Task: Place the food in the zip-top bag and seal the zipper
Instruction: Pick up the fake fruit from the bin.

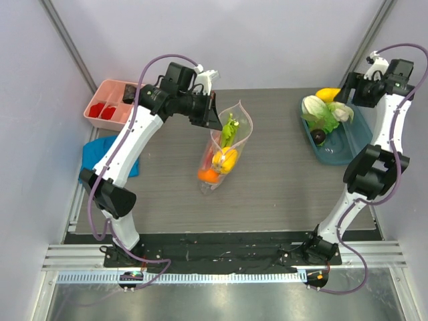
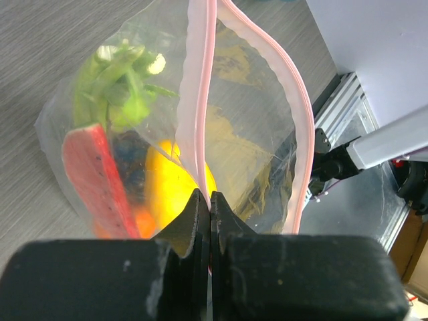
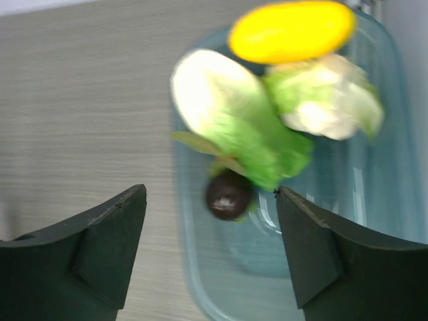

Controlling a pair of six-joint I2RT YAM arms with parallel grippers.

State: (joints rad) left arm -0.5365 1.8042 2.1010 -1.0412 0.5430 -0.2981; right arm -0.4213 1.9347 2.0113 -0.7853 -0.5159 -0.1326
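1. My left pincer has its two black fingers pressed tight together, pinching one lip of the zipper, a thin pale pink strip.
2. The zip-top bag hangs from that grip near the middle of the table, mouth gaping. The other pink lip bows away to the side, and the lower end rests on the table.
3. Through the clear plastic I see a red watermelon slice, a green leek stalk, a yellow fruit and an orange at the bottom.
4. My right pincer has its fingers spread wide and holds nothing. It hovers over a clear blue tray at the table's far right.
5. In that tray, slightly blurred, lie a pale green cabbage, a second leafy piece, another yellow piece and a dark round fruit, which sits below the gap between my fingertips.
6. The table is grey wood-grain. A pink compartment tray holding red pieces sits at the far left corner, with a blue cloth just beside it. Pale walls close the space in.
7. My left arm rises from its base and bends towards the centre. My right arm folds steeply, with its wrist at the far right corner.
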